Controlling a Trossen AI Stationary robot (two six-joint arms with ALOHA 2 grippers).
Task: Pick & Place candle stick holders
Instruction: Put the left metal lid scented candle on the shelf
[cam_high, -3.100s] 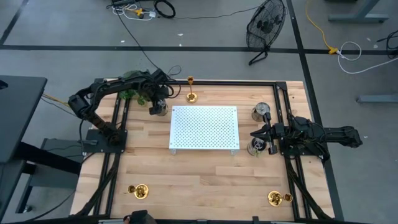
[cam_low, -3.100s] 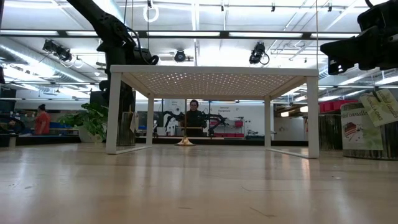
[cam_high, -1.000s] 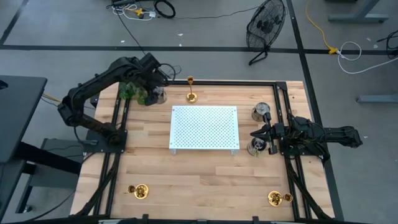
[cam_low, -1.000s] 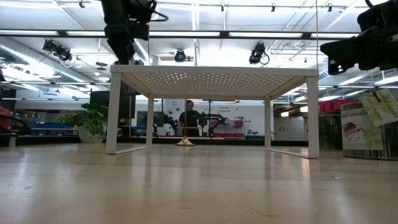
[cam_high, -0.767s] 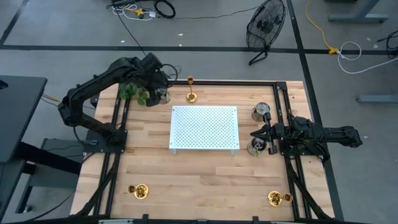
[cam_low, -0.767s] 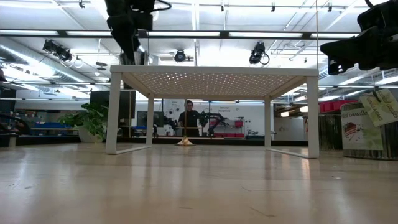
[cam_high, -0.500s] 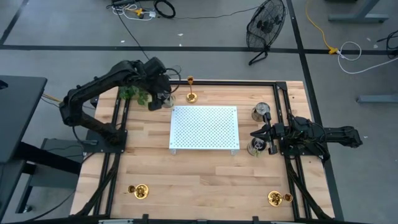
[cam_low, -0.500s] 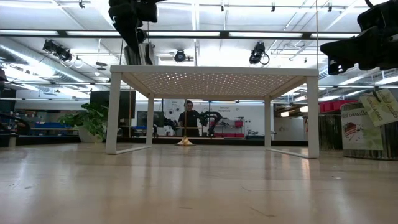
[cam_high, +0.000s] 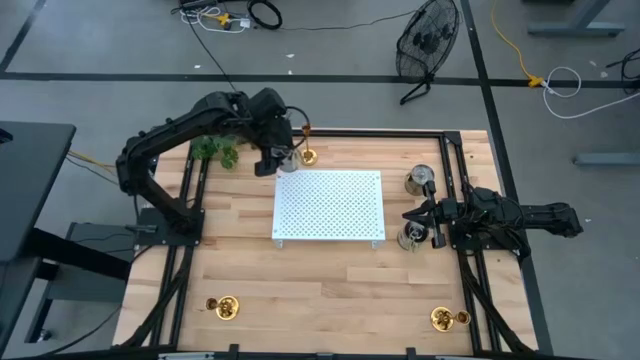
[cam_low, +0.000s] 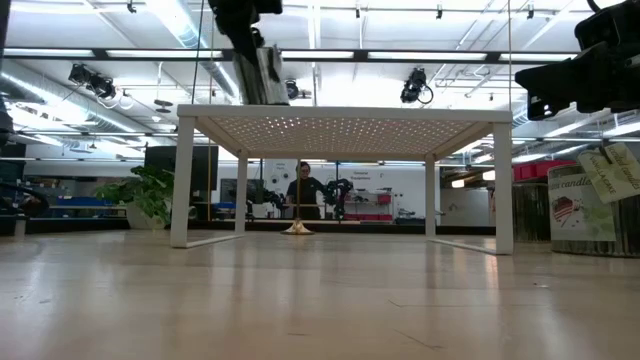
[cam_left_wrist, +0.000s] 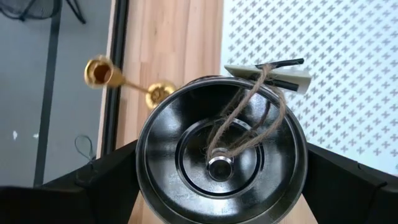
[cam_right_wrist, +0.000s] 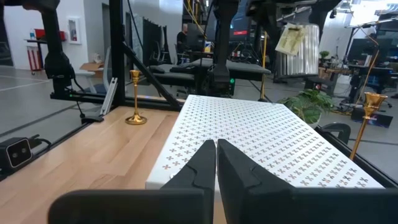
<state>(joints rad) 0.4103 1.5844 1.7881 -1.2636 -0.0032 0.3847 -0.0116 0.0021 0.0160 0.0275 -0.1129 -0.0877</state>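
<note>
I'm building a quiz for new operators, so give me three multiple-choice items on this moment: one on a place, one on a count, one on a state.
1. Where does the left gripper hold the dark tin?
A) over the far left corner of the white perforated platform
B) at the table's near right corner
C) beside the fan

2. How many gold candle stick holders stand on the table?
A) two
B) three
C) five

3. The right gripper is:
A) wide open
B) shut on a holder
C) shut, empty

Answers:
1. A, the high view shows the tin at that corner.
2. B, one at the far edge and one at each near corner.
3. C, its fingers meet with nothing between them.
</note>
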